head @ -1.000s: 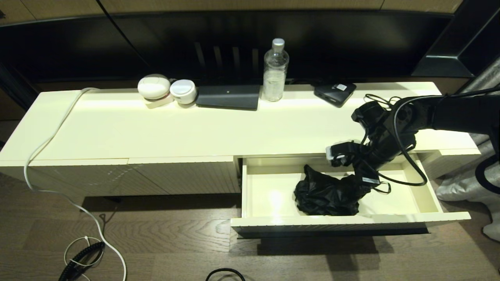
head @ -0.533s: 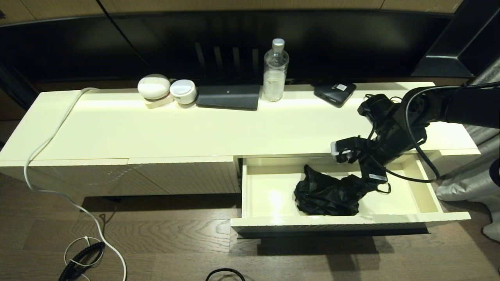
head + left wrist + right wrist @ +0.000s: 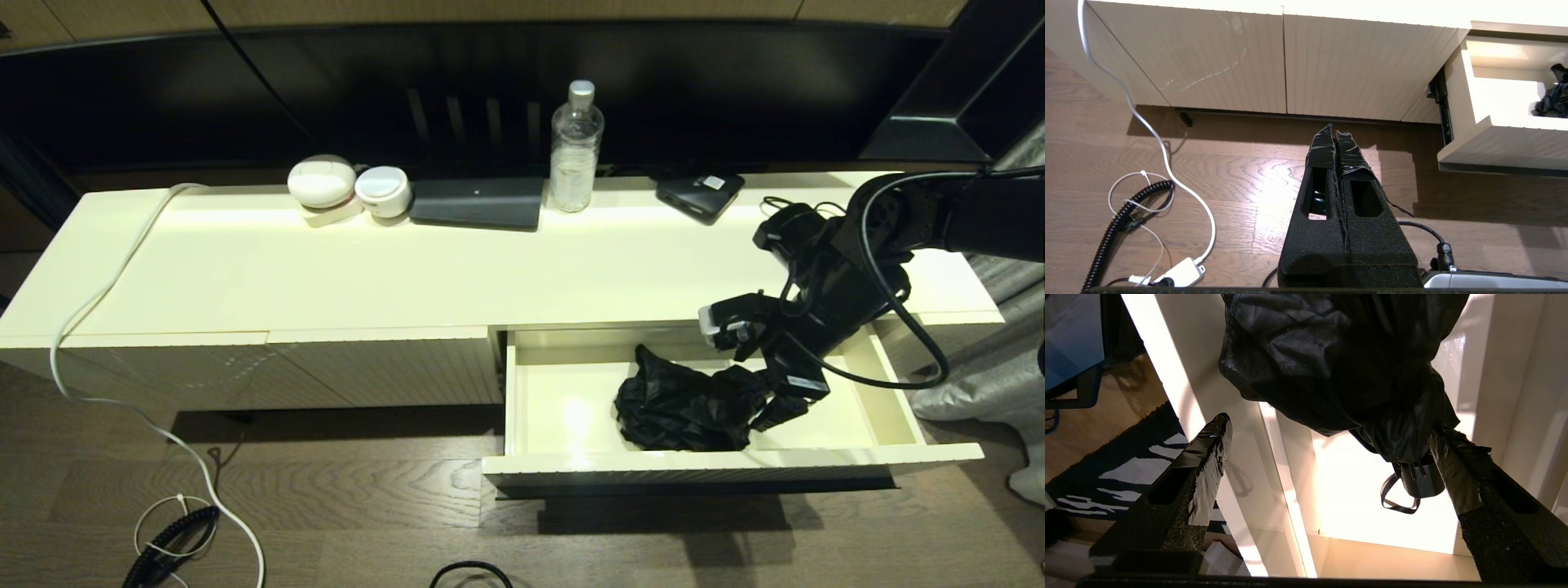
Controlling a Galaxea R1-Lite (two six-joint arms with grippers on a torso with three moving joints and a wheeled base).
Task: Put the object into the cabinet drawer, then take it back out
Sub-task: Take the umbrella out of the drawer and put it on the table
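Since the earlier frame the right gripper (image 3: 755,376) has been shifted higher and toward the drawer's right end, now at the handle end of the umbrella (image 3: 682,404). Cabinet drawer (image 3: 735,464) is seen pulled open, with the umbrella lying inside. Right fingers (image 3: 1457,465) are spread wide, one beside the handle (image 3: 1419,484). Left gripper (image 3: 1335,141) is parked over the floor (image 3: 1241,175), fingers pressed together.

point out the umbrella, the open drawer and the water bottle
umbrella (image 3: 682,404), head view, on the wrinkled black fabric
drawer (image 3: 735,464), head view, on the front rim
water bottle (image 3: 575,159), head view, on the clear body
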